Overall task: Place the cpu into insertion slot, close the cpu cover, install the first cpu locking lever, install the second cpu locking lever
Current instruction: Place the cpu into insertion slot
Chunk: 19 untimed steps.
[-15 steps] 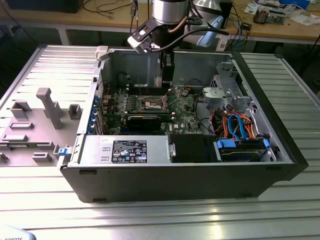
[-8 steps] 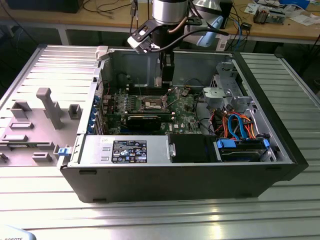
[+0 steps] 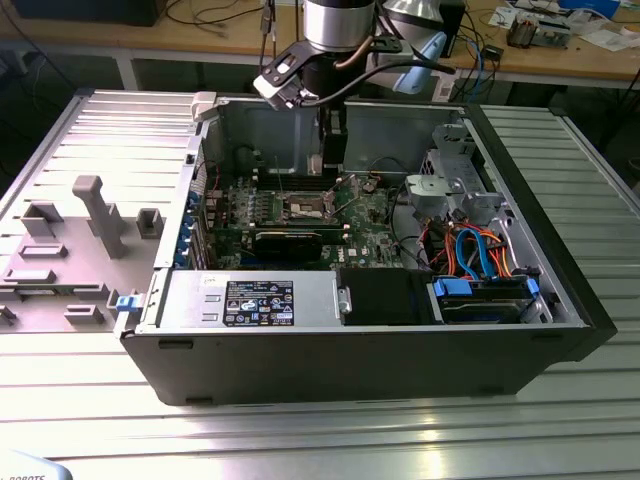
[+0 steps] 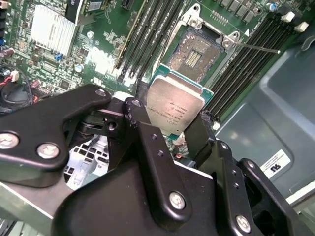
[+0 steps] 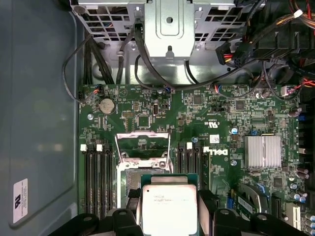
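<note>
My gripper (image 4: 167, 129) is shut on the cpu (image 4: 174, 104), a small square chip with a silvery-grey top, gripped at two opposite edges by black fingers (image 4: 139, 118). The chip hangs tilted above the insertion slot (image 4: 196, 51), whose dark centre lies bare in its metal rim. In the first wrist view the cpu (image 5: 169, 205) covers part of the slot (image 5: 129, 181), and the cpu cover (image 5: 142, 146) stands swung up behind it. A thin wire locking lever (image 4: 256, 47) sticks out beside the slot. In the exterior view the gripper (image 3: 326, 160) hangs inside the open computer case over the slot (image 3: 308, 208).
Long black memory slots (image 5: 96, 179) flank the socket on both sides. A black graphics card (image 3: 290, 243), a ribbed heat sink (image 5: 263, 151), the metal drive cage (image 3: 450, 185) and cables crowd the case. The case walls (image 3: 400, 360) rise around the board. A grey fixture (image 3: 95, 215) stands outside.
</note>
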Each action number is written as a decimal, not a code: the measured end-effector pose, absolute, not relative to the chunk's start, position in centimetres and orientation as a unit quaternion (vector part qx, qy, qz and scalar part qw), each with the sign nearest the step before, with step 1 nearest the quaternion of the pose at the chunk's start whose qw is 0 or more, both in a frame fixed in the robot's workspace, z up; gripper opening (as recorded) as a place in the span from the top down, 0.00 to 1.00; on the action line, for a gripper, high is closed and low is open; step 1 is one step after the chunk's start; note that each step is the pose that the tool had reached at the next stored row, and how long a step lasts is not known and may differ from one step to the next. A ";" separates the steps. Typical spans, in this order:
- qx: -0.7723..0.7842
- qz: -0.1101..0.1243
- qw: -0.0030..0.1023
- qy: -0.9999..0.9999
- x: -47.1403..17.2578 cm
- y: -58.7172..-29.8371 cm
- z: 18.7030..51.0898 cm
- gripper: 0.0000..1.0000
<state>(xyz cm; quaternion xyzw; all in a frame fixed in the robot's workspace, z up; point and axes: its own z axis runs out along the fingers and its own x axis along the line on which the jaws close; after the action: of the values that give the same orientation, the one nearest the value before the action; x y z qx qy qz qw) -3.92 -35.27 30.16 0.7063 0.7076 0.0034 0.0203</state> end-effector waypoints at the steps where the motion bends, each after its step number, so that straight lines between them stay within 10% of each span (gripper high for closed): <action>1: 0.704 0.004 0.020 0.710 -4.0 -35.3 30.0 0.46; 19: 0.702 0.006 0.023 0.711 -5.4 -34.8 27.0 0.46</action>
<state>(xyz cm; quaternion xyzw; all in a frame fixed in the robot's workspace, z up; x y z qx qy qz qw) -5.40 -34.83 26.95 0.7024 0.7114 0.0062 0.0226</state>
